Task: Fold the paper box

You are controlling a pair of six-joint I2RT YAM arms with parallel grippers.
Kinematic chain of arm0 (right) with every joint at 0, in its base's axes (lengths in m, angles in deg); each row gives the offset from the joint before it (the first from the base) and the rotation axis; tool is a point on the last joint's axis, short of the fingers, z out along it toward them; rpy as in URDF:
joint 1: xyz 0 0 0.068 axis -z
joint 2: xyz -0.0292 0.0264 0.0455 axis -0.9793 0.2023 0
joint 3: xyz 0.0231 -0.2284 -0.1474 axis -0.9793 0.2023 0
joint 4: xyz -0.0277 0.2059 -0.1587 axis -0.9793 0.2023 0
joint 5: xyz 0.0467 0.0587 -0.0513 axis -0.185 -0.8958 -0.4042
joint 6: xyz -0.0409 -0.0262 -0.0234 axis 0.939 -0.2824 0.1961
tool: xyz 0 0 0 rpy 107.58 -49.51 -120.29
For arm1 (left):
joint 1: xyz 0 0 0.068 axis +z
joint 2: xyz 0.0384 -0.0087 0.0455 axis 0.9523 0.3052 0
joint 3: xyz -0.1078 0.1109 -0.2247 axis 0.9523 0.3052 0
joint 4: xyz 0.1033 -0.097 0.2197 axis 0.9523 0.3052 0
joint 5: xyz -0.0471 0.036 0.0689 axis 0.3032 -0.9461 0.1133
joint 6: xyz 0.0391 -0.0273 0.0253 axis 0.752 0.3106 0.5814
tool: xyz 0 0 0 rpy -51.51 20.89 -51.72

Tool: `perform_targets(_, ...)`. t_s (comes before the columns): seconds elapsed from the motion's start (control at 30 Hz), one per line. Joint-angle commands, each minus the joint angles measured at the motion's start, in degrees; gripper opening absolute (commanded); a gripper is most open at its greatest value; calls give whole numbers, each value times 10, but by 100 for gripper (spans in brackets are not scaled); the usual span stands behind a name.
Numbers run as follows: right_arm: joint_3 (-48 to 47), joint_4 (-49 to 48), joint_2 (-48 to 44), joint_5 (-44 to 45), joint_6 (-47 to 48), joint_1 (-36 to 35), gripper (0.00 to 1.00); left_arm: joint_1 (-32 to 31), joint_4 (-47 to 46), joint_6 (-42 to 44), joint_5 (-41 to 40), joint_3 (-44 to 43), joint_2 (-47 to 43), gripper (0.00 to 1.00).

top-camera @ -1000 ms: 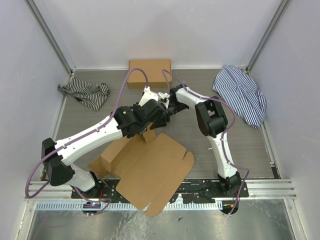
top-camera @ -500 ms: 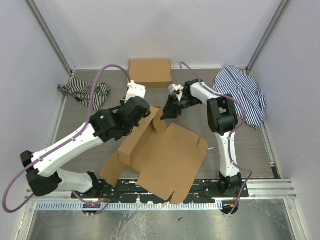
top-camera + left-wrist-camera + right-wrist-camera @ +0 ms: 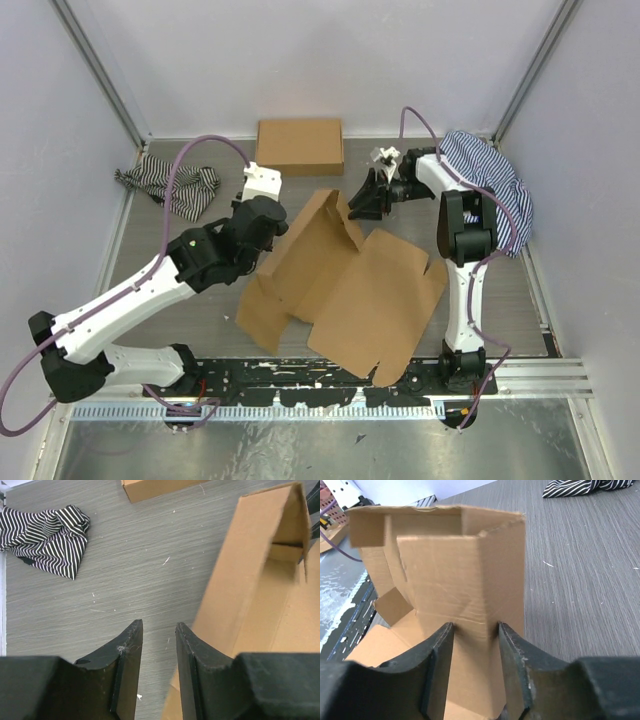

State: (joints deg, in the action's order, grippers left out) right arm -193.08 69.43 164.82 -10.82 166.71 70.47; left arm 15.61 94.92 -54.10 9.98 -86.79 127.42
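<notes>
A plain brown paper box, die-cut with flaps and creases, lies mostly flat in the middle of the grey wood-grain table. Its near edge reaches the arms' mounting rail. One long wall and a far corner flap are folded upright.

The left arm stretches diagonally from its base to the box's left side, wrist tipped down. The left gripper has its fingers a narrow gap apart, with bare table between them and nothing held.

The right arm stands tall, its forearm reaching left. The right gripper is parted just before the upright corner, with no grip visible.

A closed cardboard box sits at the back, with a striped cloth far left and a second striped cloth far right.
</notes>
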Motion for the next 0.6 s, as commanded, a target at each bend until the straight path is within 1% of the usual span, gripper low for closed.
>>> perform_targets(0.0, 6, 11, -43, -26, -14, -3, 52, 2, -22, 13, 4, -16, 0, 40)
perform_targets(0.07, -4, 11, -52, -24, -25, -2, 57, 2, -24, 14, 3, -9, -9, 40)
perform_targets(0.1, -11, 11, -55, -23, -31, -1, 63, 1, -24, 13, 1, -7, -13, 40)
perform_targets(0.13, -19, 11, -58, -19, -37, -1, 66, 2, -23, 12, -1, -5, -16, 40)
perform_targets(0.3, -58, 10, -70, -7, -57, 2, 68, 1, -16, 12, -12, 1, -28, 40)
perform_targets(0.5, -111, 12, -70, -42, -89, 28, 70, 3, -10, 9, -30, 15, -42, 40)
perform_targets(0.57, -124, 12, -80, -43, -100, 33, 75, 3, -13, 3, -31, 20, -47, 41)
